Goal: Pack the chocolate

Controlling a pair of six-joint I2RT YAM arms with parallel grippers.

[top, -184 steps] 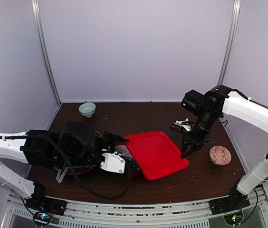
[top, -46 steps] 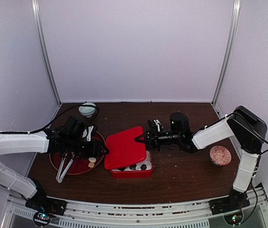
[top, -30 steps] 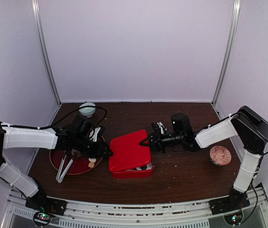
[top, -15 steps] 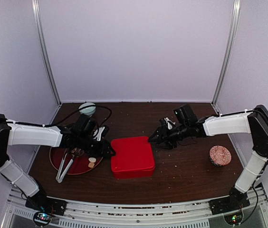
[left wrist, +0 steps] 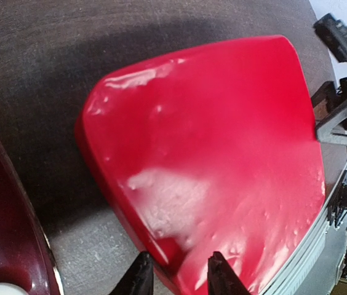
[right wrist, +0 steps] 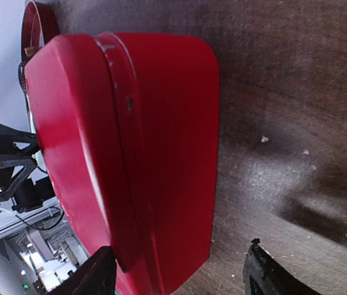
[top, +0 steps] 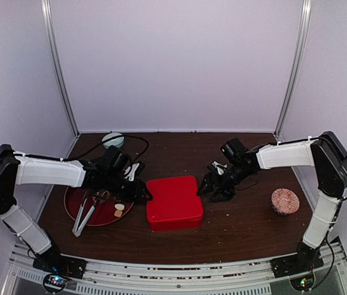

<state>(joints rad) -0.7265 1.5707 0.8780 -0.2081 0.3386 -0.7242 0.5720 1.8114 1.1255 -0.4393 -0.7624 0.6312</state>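
The red box (top: 173, 201) stands at table centre with its lid seated, so its contents are hidden. Two small rounded pieces of the chocolate (top: 119, 208), one cream and one tan, lie on the dark red plate (top: 69, 206) left of the box. Judgement: packing is near complete, with these pieces possibly outstanding. The left gripper (top: 143, 192) straddles the box's left side, jaws narrow; a clamp cannot be confirmed. The right gripper (top: 209, 188) is spread wide and empty, just beside the box's right edge.
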